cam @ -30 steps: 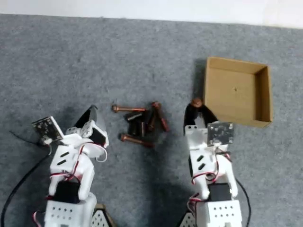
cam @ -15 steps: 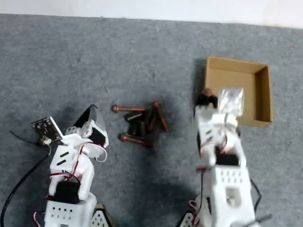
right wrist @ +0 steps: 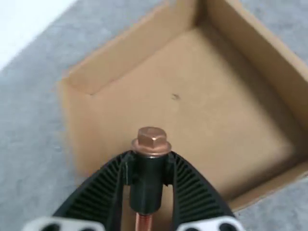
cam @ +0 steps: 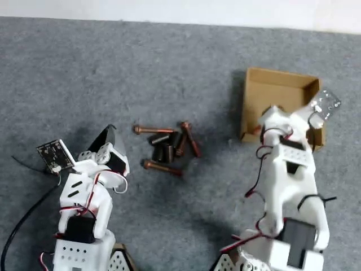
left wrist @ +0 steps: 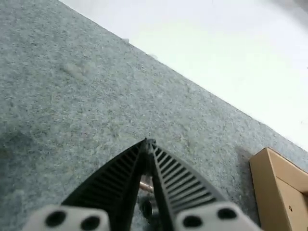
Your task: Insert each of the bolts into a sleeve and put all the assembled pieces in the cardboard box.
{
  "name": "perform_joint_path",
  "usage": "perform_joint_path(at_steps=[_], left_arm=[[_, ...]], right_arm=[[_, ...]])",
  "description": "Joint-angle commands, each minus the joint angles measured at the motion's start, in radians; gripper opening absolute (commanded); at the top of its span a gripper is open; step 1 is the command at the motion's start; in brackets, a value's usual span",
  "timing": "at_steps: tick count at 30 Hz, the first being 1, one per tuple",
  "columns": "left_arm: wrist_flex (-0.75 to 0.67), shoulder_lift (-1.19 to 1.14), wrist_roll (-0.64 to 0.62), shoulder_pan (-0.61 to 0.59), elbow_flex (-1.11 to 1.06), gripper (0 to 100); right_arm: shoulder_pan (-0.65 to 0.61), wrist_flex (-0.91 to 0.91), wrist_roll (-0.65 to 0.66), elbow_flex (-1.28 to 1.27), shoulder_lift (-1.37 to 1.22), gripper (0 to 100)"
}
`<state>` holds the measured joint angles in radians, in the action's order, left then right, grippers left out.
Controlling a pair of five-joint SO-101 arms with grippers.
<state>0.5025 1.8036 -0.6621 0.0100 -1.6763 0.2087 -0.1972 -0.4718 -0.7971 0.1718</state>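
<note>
Well, the right arm [cam: 286,164] reached out over the near wall of the box [cam: 280,90]. The box sat open-topped on the grey desk [cam: 169,68], well apart from the loose parts. Seen from that arm's own camera, the right fingers [right wrist: 120,175] were pinching a black sleeve [right wrist: 146,187] by its sides, over the box's bare floor. A copper bolt [right wrist: 151,141] ran through the sleeve. Its hex head sat flush on the sleeve's far end, and a bit of shank stuck out of the near end. The piece hung in the air and touched neither floor nor wall, as far as I could tell.

The left arm [cam: 90,186] stood back on the other side of the desk. The left fingers [left wrist: 147,147] were pressed together tip to tip, holding nothing, and pointed forward across the desk just beside the pile [cam: 168,147]. That pile lay between the two arms. It held loose bolts [cam: 162,167] in copper: one crosswise on the far side, one on the near side, and at least one slanting on the side toward the box. A few dark sleeves [cam: 163,152] were bunched among them, touching one another. I could not count those sleeves surely from above; three, perhaps. Through the slit under the left fingers a bolt end and a sleeve mouth showed dimly.
</note>
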Motion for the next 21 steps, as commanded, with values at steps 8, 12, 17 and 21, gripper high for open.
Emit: perform_joint_path(at_steps=[8,12,17,21], left_arm=[[-0.023,0.005,0.009,-0.005,-0.019,1],[-0.023,0.005,0.009,-0.005,-0.019,1],[-0.023,0.005,0.009,-0.005,-0.019,1],[-0.023,0.005,0.009,-0.005,-0.019,1]], right_arm=[[0.013,0.036,-0.009,0.142,-0.131,3.1],[0.01,0.036,-0.009,0.136,-0.13,17.6],[0.002,0.031,-0.009,0.134,-0.127,24.2],[-0.001,0.03,-0.009,0.134,-0.091,24.2]])
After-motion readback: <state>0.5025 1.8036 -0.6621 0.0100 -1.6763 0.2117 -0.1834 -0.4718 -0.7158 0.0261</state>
